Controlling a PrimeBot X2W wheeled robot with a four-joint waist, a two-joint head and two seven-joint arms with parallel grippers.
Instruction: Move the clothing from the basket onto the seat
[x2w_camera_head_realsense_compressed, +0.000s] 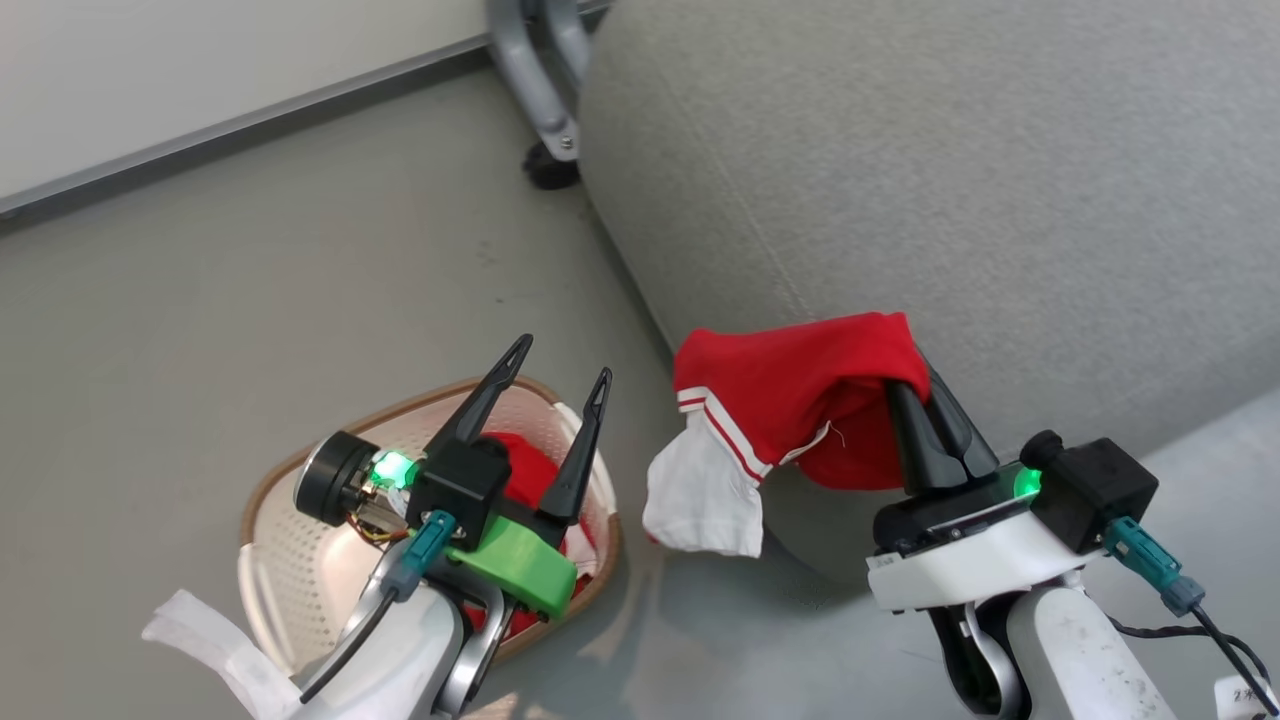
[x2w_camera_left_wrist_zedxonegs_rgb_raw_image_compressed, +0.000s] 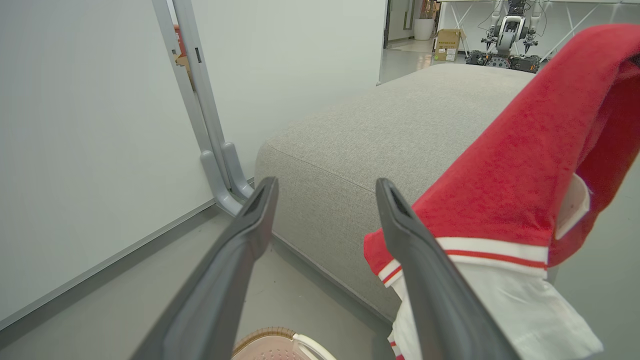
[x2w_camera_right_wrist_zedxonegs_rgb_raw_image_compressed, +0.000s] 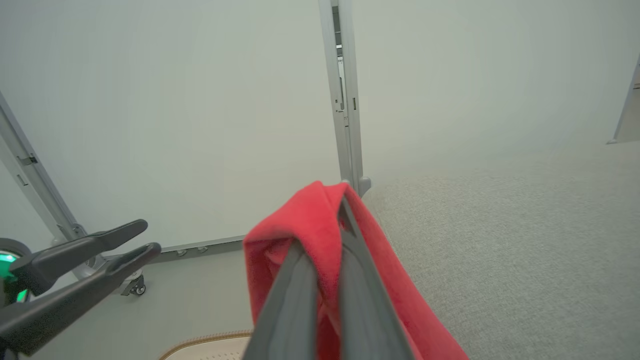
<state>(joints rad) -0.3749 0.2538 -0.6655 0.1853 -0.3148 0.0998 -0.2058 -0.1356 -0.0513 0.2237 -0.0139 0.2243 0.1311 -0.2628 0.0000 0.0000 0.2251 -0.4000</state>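
A red garment (x2w_camera_head_realsense_compressed: 800, 395) with a white panel and striped band hangs in the air beside the front edge of the grey seat (x2w_camera_head_realsense_compressed: 1000, 180), with my right gripper (x2w_camera_head_realsense_compressed: 915, 385) shut on its upper fold. It also hangs at the right of the left wrist view, red garment (x2w_camera_left_wrist_zedxonegs_rgb_raw_image_compressed: 525, 165), and drapes over my right fingers (x2w_camera_right_wrist_zedxonegs_rgb_raw_image_compressed: 300, 280). My left gripper (x2w_camera_head_realsense_compressed: 560, 360) stands open and empty above the cream basket (x2w_camera_head_realsense_compressed: 290, 570). A second red garment (x2w_camera_head_realsense_compressed: 525, 470) lies in the basket, mostly hidden by my left wrist.
The basket stands on the grey floor (x2w_camera_head_realsense_compressed: 250, 300) left of the seat. A grey metal frame leg with a caster (x2w_camera_head_realsense_compressed: 545, 120) stands by the seat's far corner, against a white wall panel (x2w_camera_head_realsense_compressed: 150, 80). Another robot (x2w_camera_left_wrist_zedxonegs_rgb_raw_image_compressed: 505, 35) is far behind the seat.
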